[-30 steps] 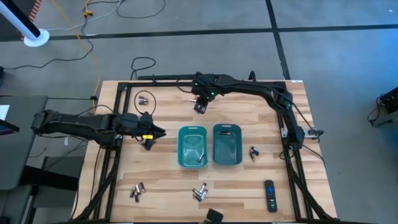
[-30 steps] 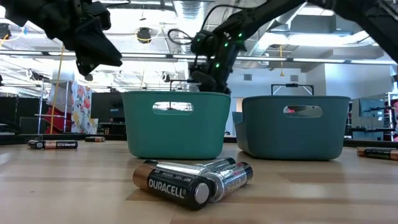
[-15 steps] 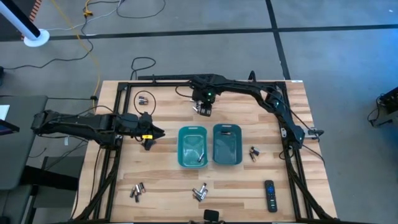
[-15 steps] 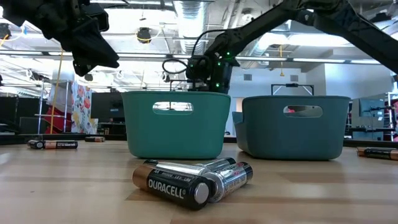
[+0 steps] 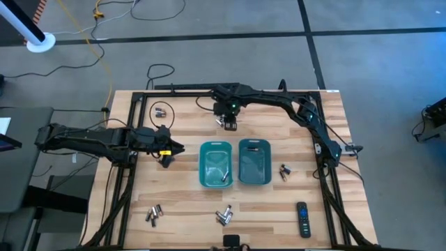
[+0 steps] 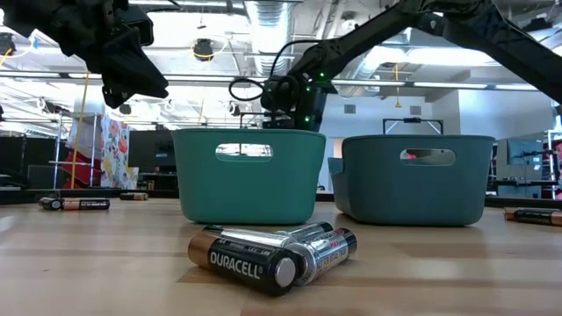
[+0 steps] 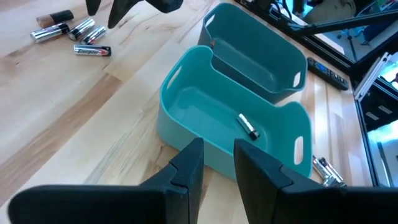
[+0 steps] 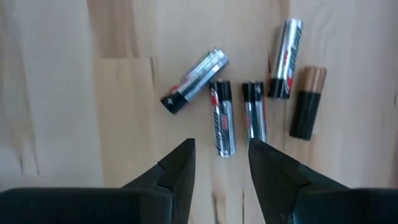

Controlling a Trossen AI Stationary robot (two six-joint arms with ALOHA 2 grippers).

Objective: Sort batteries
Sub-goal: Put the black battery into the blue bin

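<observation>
**A:** Where do the batteries lie on the bench [image 5: 188, 202]?

**B:** In scattered clusters on the pale wood-plank top. Below the right gripper [image 8: 219, 163], near the far edge, five cells [image 8: 222, 116] lie flat: two silvery ones side by side with their long axes in line with the fingers, a third silvery one [image 8: 285, 58] and a dark, copper-capped one [image 8: 307, 102] beside them, and one [image 8: 194, 79] lying at a slant to the rest.

**A:** And that gripper itself?

**B:** It hangs over the group, fingers parted and holding nothing, clear of the cells.

**A:** The other clusters?

**B:** One [image 5: 162, 111] near the far left corner, one [image 5: 153, 214] near the front left, one [image 5: 224, 215] at the front centre, which in the low view is a heap [image 6: 272, 252] of dark and silver cylinders with their long sides turned toward the camera, and a pair [image 5: 283, 171] to the right of the bins.

**A:** Anything sorted?

**B:** A single silver cell [image 7: 248, 126] rests on the floor of the left teal plastic bin [image 5: 215, 164]. The right bin [image 5: 254, 161] sits close beside it, both smooth, rounded, with slot handles.

**A:** The left arm?

**B:** Its gripper [image 7: 217, 160] hovers left of the bins, fingers slightly apart, empty.

**A:** What else?

**B:** A black remote [image 5: 302, 219] near the front right corner.
</observation>
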